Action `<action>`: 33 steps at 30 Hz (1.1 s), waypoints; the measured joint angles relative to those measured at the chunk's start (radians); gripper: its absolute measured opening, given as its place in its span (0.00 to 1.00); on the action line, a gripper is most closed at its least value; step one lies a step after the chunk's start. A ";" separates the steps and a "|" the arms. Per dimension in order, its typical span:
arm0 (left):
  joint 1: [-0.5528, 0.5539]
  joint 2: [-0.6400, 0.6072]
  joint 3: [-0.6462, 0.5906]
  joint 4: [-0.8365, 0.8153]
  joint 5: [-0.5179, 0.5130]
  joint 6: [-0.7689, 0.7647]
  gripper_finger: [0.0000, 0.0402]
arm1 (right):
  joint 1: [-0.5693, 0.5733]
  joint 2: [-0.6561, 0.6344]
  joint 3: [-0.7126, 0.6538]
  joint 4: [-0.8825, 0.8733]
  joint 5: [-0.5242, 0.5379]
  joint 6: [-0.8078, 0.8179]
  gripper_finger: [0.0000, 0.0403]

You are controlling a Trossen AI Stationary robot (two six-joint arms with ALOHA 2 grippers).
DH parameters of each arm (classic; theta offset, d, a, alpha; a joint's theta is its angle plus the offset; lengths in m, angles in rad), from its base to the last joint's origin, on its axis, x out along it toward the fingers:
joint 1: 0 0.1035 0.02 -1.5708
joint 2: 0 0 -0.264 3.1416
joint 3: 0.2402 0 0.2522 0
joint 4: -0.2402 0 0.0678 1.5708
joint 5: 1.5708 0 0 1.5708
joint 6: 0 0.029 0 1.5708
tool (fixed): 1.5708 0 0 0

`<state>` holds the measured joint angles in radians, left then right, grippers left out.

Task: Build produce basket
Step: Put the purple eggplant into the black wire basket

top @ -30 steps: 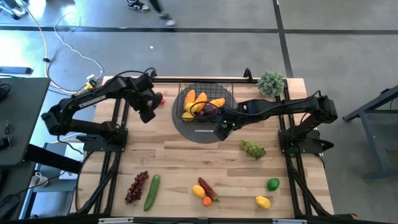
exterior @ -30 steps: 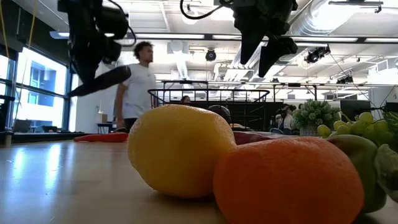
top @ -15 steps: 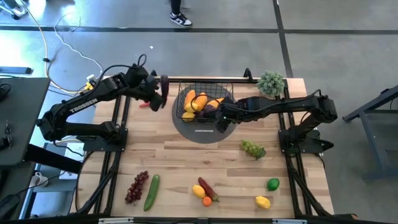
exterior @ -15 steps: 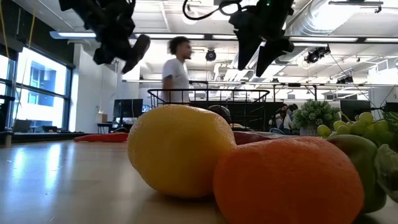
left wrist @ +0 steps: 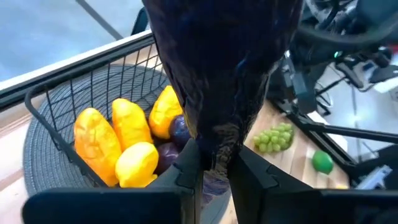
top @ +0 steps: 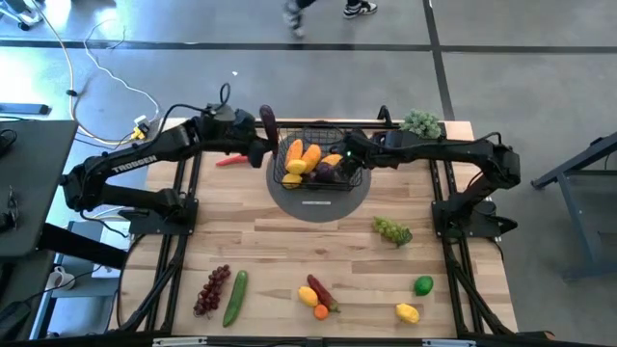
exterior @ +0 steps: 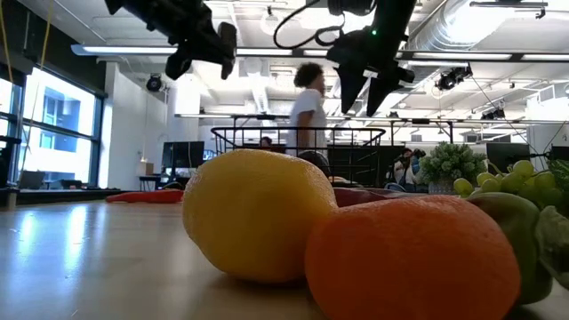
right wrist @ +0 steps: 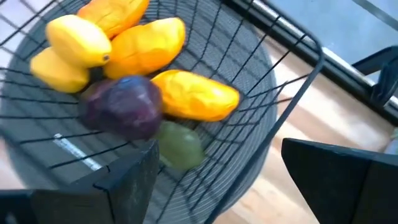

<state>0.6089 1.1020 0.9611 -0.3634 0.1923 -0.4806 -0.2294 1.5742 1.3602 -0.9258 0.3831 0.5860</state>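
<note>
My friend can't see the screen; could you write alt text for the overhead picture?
Seen from above, the left gripper holds a dark purple eggplant beside a black wire basket of yellow and purple fruit, the right gripper open over it.

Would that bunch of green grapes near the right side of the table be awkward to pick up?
Probably a bit. The green grapes look like a lumpy cluster of small round beads, so fingers might slip between them. Lying flat and spread on the table, the bunch seems unlikely to roll. It may flex or dangle if lifted by one end.
</note>
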 joint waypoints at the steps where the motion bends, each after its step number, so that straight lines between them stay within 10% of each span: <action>1: -0.011 0.010 0.000 0.002 -0.017 -0.008 0.11 | -0.013 0.000 0.000 0.003 -0.004 -0.016 0.79; 13: -0.109 0.181 0.000 0.124 -0.180 -0.044 0.11 | -0.115 0.000 0.000 0.019 -0.026 -0.161 0.79; 33: -0.090 0.394 0.000 0.115 -0.166 -0.174 0.12 | -0.180 0.000 0.000 0.019 -0.027 -0.204 0.79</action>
<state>0.5185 1.4959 0.9615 -0.2482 0.0263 -0.6545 -0.4091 1.5742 1.3602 -0.9070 0.3557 0.3820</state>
